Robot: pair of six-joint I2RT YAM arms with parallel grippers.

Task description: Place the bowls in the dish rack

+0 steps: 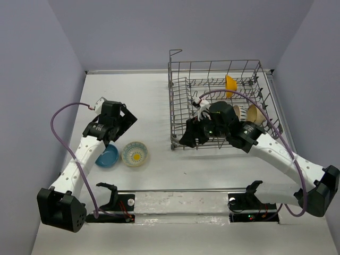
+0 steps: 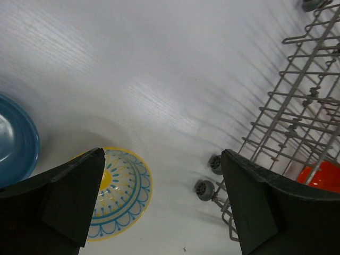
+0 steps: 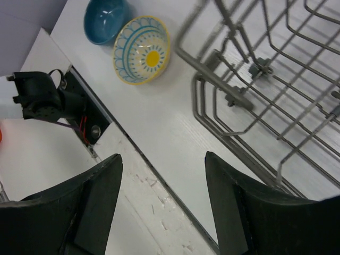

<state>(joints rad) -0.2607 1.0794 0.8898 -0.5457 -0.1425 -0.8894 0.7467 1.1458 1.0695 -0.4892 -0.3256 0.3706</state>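
Top, rack (image 1: 214, 62): back right, open top up; yellow bowl (image 1: 230, 85) on edge inside; right gripper (image 1: 189, 137) at near left corner.
Top, blue bowl (image 1: 108, 155) and flower bowl (image 1: 135, 153): side by side, open sides up, just in front of left gripper (image 1: 126, 118).
Left wrist, left gripper: wide apart, empty; flower bowl below.
Right wrist, right gripper: apart, empty; both loose bowls far off.
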